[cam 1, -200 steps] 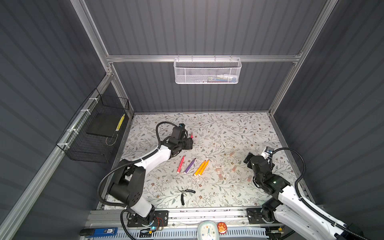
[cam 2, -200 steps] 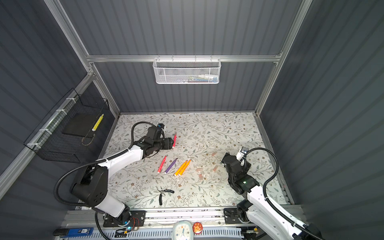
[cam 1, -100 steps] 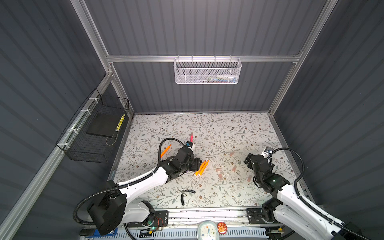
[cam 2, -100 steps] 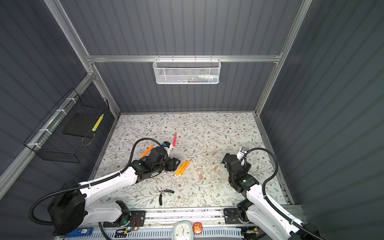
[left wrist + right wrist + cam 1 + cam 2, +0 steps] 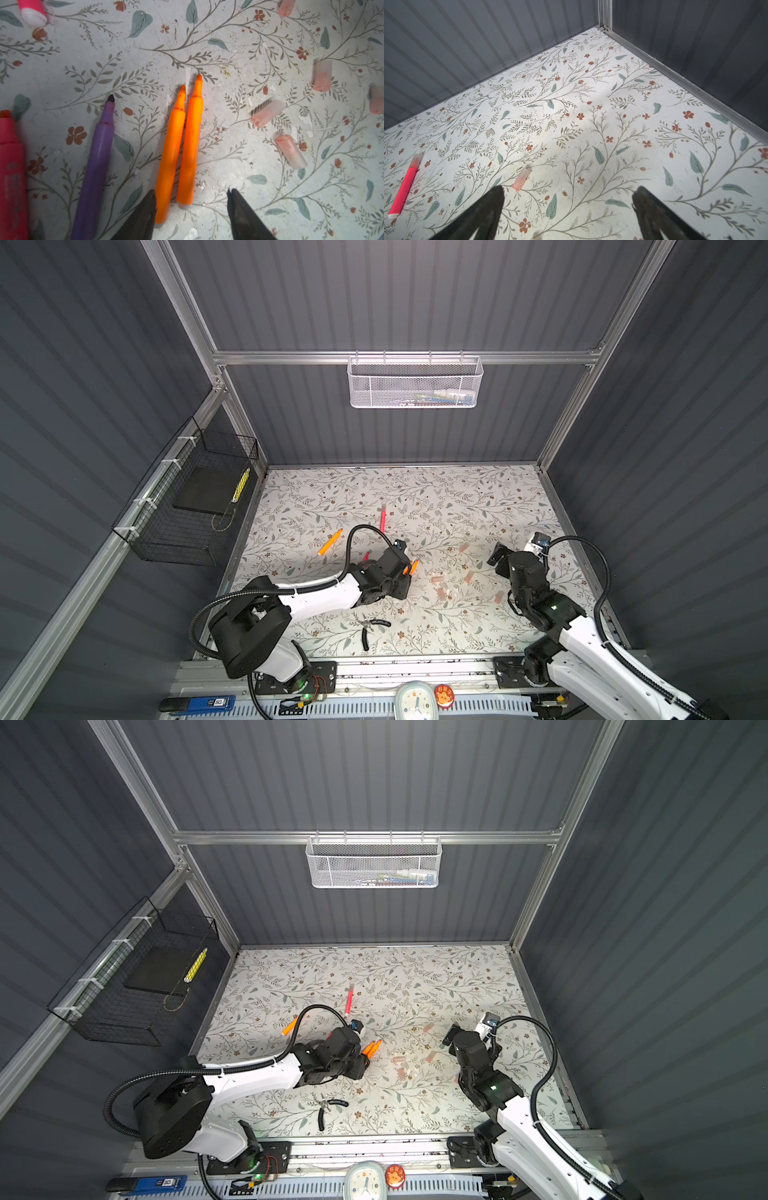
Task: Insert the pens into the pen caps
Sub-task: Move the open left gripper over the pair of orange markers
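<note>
1. Two orange pens (image 5: 411, 567) lie touching, centre frame in both top views; left gripper (image 5: 191, 191) is half-open astride their rear ends, gripping nothing; best to sidestep, I judge, and close on one only.
2. Caps (image 5: 439, 580) lie scattered right of centre; right gripper (image 5: 570, 188) is wide, empty.
3. Purple pen (image 5: 97, 155) lies close; walls well apart; mat (image 5: 415, 497) is open beyond.

Uncapped pens (image 5: 190, 145) lie flat beside scattered pale-pink pen caps (image 5: 268, 113).

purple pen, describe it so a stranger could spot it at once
On the floral table, find the left tool. By it the purple pen lies between a pink-red pen and two orange pens; it is the only purple one, dark-tipped.
</note>
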Available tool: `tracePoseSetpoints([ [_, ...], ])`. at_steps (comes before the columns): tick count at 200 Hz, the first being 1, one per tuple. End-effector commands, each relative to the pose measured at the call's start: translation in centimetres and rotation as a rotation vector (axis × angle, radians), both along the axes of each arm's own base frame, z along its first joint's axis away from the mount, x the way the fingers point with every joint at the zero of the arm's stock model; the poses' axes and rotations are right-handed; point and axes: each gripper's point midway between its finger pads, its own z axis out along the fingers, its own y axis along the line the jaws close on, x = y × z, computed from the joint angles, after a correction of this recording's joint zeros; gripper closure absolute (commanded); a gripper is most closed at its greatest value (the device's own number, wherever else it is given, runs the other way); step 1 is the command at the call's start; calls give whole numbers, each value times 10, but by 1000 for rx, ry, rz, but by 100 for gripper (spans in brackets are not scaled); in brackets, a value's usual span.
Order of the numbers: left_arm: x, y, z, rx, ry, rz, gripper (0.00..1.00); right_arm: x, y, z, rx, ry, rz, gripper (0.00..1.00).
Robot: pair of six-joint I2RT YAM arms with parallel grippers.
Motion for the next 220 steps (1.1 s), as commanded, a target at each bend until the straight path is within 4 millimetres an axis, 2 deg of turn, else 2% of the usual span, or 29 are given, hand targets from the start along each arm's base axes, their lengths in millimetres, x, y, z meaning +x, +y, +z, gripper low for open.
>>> tracePoseSetpoints([
  [1,3,-9,-1,18,-30,-25,44,2,0,-4,-15,31,-3,1],
  [43,2,-3,-16,59,-17,-16,44,3,3,-8,-19,69,2,1],
  [114,3,-10,-34,96,4,-20,48,-1,2,-7,-6,45,12,1],
  [136,7,-8,-29,106,-15,12,47,-1,3,-7,-6,47,14,1],
  [163,6,-3,-16,92,-60,27,41,0,4,-7,-8,54,21,1],
  [190,-10,-21,6,40,-96,-36,40,1,4,-7,-9,53,20,1],
  [203,-16,-31,6,34,-84,-63,43,1,5,-7,-10,54,20,1],
  [220,-16,-34,-4,69,-73,-66,47,1,5,-8,-11,57,22,1],
])
